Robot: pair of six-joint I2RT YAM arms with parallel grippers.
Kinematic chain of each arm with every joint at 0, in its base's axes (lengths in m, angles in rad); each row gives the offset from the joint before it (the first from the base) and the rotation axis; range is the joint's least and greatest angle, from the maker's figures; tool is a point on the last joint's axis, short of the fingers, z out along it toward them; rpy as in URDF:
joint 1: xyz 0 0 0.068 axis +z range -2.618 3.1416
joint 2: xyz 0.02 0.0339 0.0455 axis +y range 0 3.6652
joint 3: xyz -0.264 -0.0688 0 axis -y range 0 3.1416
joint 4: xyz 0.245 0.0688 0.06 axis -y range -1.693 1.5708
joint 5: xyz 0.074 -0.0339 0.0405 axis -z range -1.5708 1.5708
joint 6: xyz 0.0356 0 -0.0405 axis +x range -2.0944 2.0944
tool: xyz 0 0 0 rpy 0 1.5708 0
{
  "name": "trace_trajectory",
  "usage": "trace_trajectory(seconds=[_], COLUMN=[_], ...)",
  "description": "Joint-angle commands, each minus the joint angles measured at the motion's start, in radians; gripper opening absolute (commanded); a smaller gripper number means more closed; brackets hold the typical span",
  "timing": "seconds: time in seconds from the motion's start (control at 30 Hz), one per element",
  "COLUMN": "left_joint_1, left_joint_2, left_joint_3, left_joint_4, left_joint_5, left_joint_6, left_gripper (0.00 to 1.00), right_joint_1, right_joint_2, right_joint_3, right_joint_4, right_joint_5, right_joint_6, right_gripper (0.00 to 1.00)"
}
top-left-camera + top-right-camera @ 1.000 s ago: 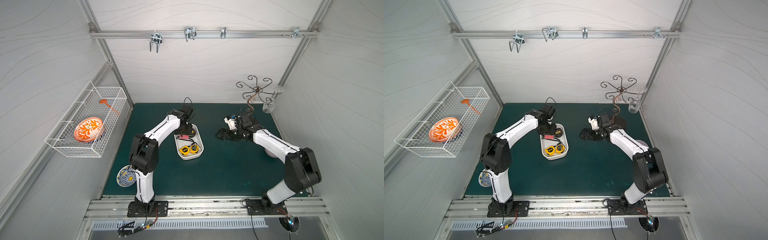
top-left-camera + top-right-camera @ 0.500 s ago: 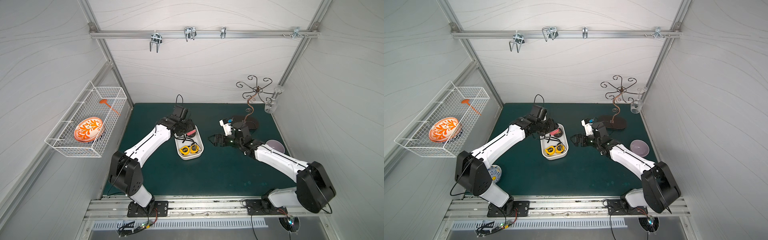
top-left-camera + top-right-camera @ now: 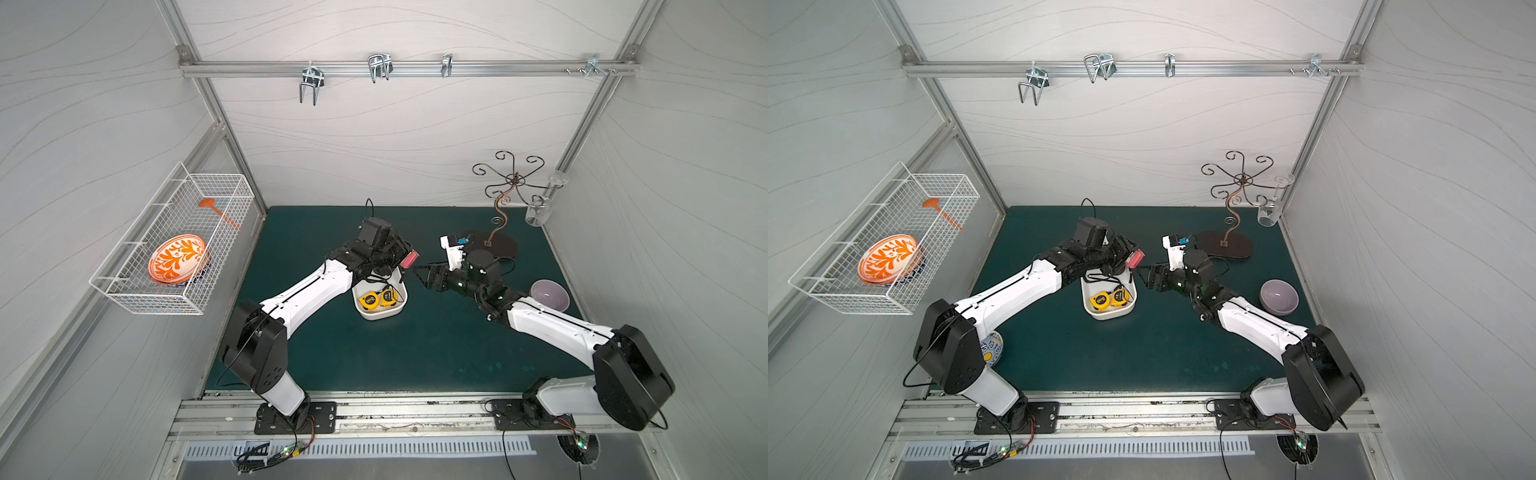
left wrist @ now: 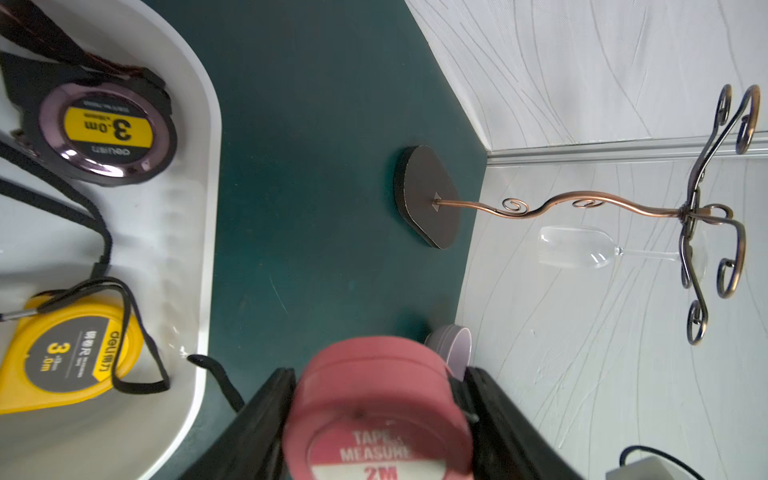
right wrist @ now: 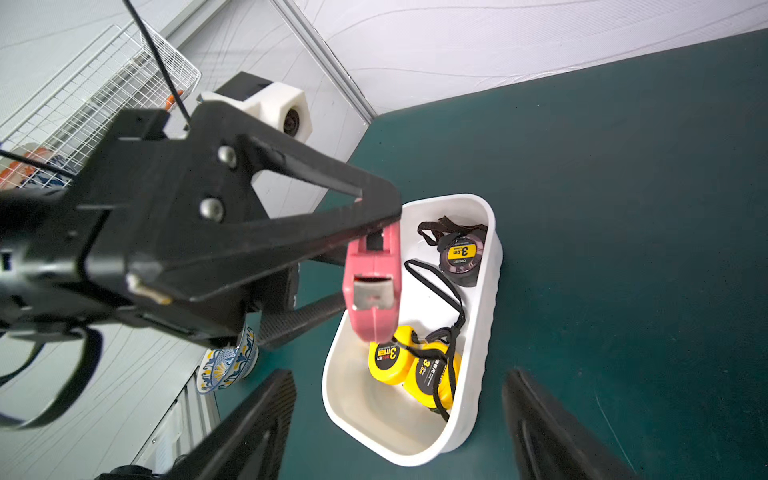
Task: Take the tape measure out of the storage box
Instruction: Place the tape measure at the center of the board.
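Left gripper (image 4: 378, 392): clamped on the pink tape measure (image 5: 371, 286), a finger on either side of its round case.
Pink tape measure: in the air between the left gripper's fingers, lifted clear of the storage box (image 3: 380, 316); face reads "TAPE MEASURE 2M".
Storage box: on the green desk (image 3: 415, 353), below the left gripper.
Box contents: two yellow tape measures (image 5: 388, 357), one black tape measure (image 5: 461, 255), loose black straps.
Right gripper (image 3: 420, 277): jaws wide, nothing between them, pointed at the pink tape measure, just beside it.
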Motion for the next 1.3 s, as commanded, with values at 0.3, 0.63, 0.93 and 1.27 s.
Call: trace_trajectory(seconds=[0.3, 0.63, 0.93, 1.27], left_joint_1=[-0.076, -0.094, -0.089, -0.009], left_joint_2=[0.022, 0.009, 0.003, -0.094], left_joint_3=[0.014, -0.009, 0.004, 0.017], left_joint_4=[0.058, 0.071, 0.062, -0.104], left_joint_5=[-0.003, -0.051, -0.079, -0.166], left_joint_6=[-0.065, -0.084, -0.051, 0.158], left_gripper=[0.00, 0.00, 0.36, 0.99], right_joint_1=[0.006, 0.007, 0.003, -0.153], right_joint_2=[0.057, 0.047, 0.033, 0.064], right_joint_3=[0.033, 0.008, -0.012, -0.020], right_joint_4=[0.071, 0.081, 0.054, -0.023], right_joint_5=[0.038, 0.037, 0.041, -0.074], right_joint_6=[-0.009, 0.010, 0.004, 0.059], right_gripper=[0.65, 0.35, 0.05, 0.01])
